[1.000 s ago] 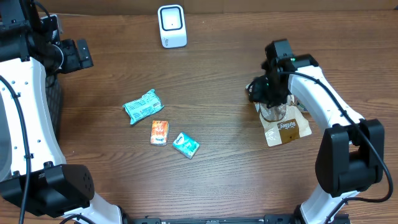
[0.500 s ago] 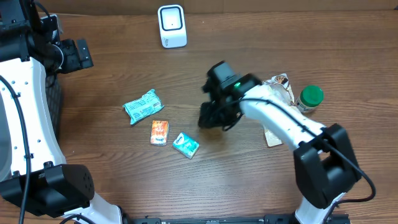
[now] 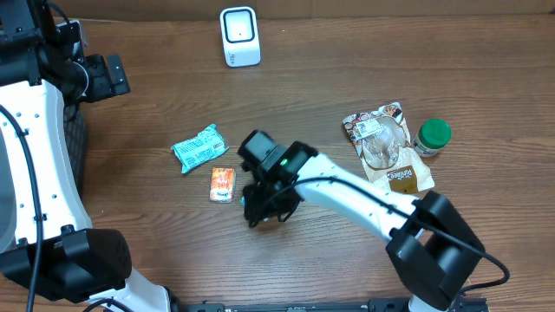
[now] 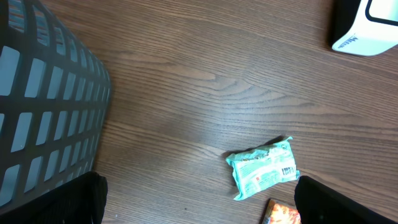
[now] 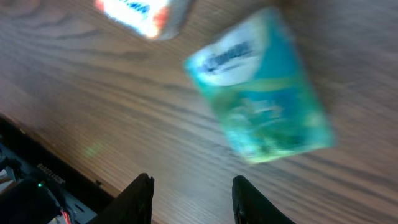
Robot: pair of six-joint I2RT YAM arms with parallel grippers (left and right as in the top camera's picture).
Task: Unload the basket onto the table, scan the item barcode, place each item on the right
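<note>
Five goods lie on the desk (image 3: 347, 69): a small teal pack (image 5: 261, 87), a larger crinkled teal packet (image 3: 199, 147), an orange packet (image 3: 223, 184), a brown-and-clear pouch (image 3: 386, 156) and a green-lidded jar (image 3: 432, 136). There is one white scanner (image 3: 240, 36) at the far edge, one dark mesh basket (image 4: 37, 112) at the left side, and two hands. The small teal pack lies flat on the wood near the middle of the desk, just beside the orange packet. From overhead it is hidden under the right hand (image 5: 191, 183). The right wrist view shows it as a blue-green rectangular pack with a white band of lettering at one end, too blurred to read, and no barcode can be made out on the face that shows. The right hand hangs low over it with its fingers partly spread, bare wood between them and nothing gripped; the pack sits just beyond the fingertips. The left hand (image 4: 199, 205) is spread wide and holds nothing, up near the basket and well apart from the goods. The pouch and jar sit together at the right, the jar just beside the pouch.
</note>
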